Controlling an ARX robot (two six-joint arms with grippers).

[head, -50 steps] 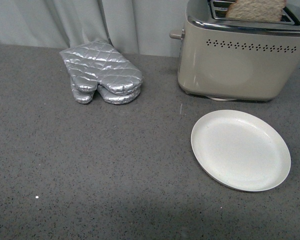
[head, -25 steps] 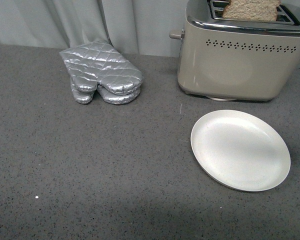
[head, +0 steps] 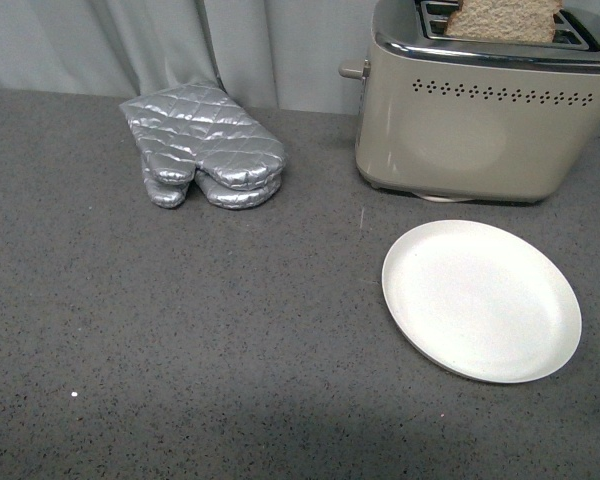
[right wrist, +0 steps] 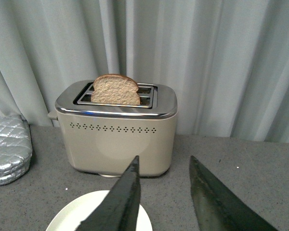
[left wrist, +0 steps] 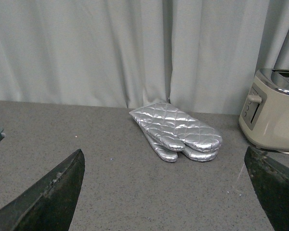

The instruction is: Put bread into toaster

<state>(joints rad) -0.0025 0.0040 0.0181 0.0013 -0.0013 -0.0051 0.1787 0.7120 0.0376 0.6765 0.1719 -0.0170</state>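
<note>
The beige-and-chrome toaster (head: pixel 480 110) stands at the back right of the grey counter. A slice of tan bread (head: pixel 504 20) stands upright in its front slot, its rounded top sticking out; it also shows in the right wrist view (right wrist: pixel 115 90) in the toaster (right wrist: pixel 118 137). My right gripper (right wrist: pixel 164 161) is partly closed and empty, back from the toaster and above the counter. My left gripper (left wrist: pixel 166 159) is open wide and empty, over the counter facing the oven mitt; the toaster's lever side (left wrist: pixel 274 115) shows at its edge. Neither arm shows in the front view.
A silver quilted oven mitt (head: pixel 205 150) lies at the back left, also in the left wrist view (left wrist: pixel 178 131). An empty white plate (head: pixel 480 298) lies in front of the toaster, its rim in the right wrist view (right wrist: pixel 82 214). Grey curtains hang behind the counter.
The bread has sunk a little lower into the toaster slot and shifted slightly left. Nothing else has moved.
</note>
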